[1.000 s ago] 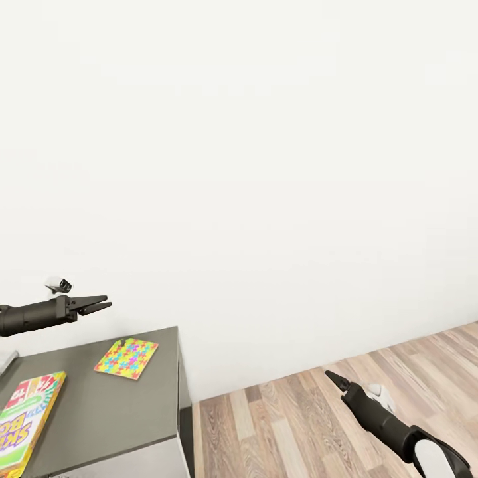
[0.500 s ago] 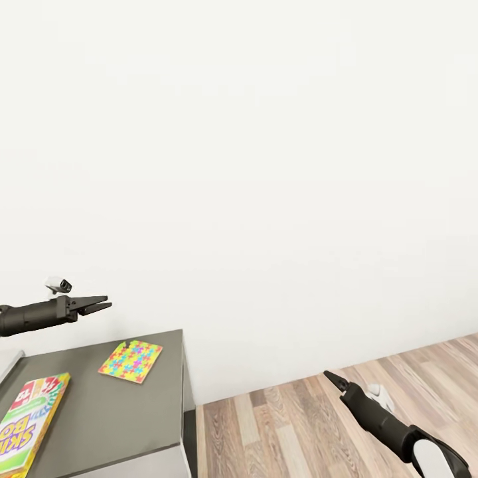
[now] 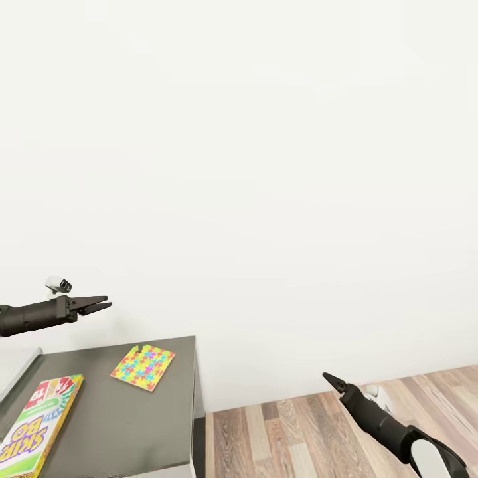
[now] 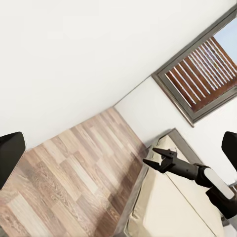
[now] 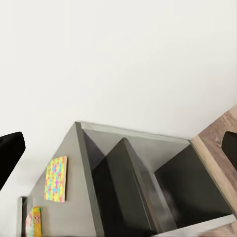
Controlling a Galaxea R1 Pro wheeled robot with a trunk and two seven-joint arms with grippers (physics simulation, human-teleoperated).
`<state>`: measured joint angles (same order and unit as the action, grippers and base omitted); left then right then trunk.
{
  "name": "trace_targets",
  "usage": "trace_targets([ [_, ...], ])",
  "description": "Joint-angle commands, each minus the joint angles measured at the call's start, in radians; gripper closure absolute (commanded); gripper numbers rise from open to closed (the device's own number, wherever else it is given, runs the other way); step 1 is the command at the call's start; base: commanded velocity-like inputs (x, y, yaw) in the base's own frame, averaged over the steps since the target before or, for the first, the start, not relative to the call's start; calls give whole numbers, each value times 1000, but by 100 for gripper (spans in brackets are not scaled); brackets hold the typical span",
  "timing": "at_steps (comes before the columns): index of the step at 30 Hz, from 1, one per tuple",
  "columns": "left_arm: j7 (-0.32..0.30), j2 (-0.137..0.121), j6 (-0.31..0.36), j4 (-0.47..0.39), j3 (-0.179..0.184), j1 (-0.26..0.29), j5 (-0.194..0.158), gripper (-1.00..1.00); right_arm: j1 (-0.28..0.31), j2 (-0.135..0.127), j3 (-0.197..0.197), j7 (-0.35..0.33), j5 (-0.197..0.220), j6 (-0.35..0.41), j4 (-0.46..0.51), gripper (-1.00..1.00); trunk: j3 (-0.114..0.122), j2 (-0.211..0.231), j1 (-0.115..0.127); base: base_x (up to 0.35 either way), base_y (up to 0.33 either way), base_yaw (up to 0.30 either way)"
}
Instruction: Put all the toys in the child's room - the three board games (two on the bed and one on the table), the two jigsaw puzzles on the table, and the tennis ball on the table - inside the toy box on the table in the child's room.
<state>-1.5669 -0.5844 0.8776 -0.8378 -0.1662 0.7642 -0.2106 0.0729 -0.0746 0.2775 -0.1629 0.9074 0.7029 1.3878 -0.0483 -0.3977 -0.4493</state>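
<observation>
SKIP-BO board game (image 3: 38, 426) half cropped

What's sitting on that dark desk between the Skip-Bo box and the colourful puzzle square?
Nothing: in the head view, only bare dark-grey desk top separates the Skip-Bo box from the puzzle square.

A big white wall (image 4: 74, 54) fills much of this view; under it lies a wood-plank floor (image 4: 74, 182); a second white wall meets the first at a corner, and in it sits a window (image 4: 205, 74) with a grey frame and brown slats; the bed (image 4: 168, 207) has a plain beige top and a grey edge; the right gripper (image 4: 154, 157) hangs over the bed with its two dark fingers a little apart, on a dark arm with a white part; two dark finger tips (image 4: 10, 155) of the left gripper peek in at the picture's sides, far apart.
</observation>
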Motion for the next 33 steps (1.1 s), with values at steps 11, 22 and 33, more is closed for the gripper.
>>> trace_targets([
  [11,-4,0,11,0,1,1,0,-100,1,1,3,-4,-7,6,-1,-100,2,-2,-1,80,-44,197],
  [22,-4,1,11,0,1,1,0,-100,1,1,4,-4,-7,6,-1,-100,2,-2,-1,201,-8,9],
  [33,-4,1,11,0,2,1,0,-100,1,1,3,-4,-7,6,-1,-100,2,-2,-1,201,-22,22],
])
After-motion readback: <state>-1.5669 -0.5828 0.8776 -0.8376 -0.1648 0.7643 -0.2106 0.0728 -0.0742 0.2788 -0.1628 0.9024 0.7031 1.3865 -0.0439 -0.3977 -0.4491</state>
